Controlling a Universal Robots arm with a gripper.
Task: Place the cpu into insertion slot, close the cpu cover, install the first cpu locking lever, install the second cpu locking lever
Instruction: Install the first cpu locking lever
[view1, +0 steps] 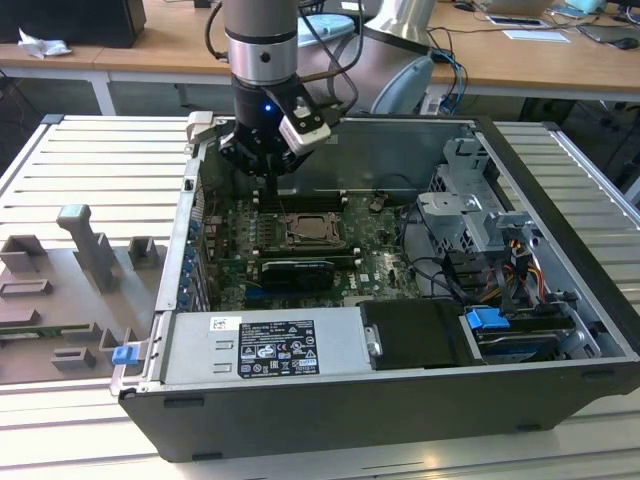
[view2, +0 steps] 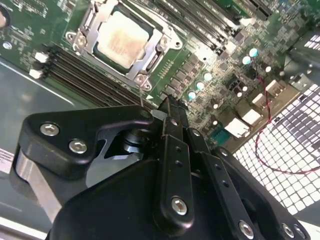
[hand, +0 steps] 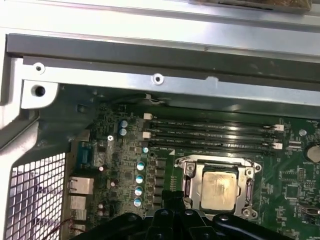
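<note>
The cpu (view2: 122, 42) lies flat in the insertion slot (view2: 86, 22), pale and silvery-beige, on the green board; it also appears in the first wrist view as cpu (hand: 217, 187) and in the exterior view as cpu (view1: 314, 232). The cpu cover (view2: 152, 60) lies down around it as a silvery frame, its window showing the chip. My gripper (view2: 170, 104) hovers above the memory slots (view2: 85, 75), just beside the socket toward the case's back wall. Its black fingers are shut together with nothing between them. In the exterior view the gripper (view1: 272, 175) hangs behind the socket.
The open computer case (view1: 560, 300) walls in the board. A black graphics card (view1: 297, 272) lies in front of the socket, with the power supply (view1: 265, 345) nearer. Drive cages and cables (view1: 480, 240) fill the exterior view's right. Grey fixtures (view1: 90, 250) stand on the table at its left.
</note>
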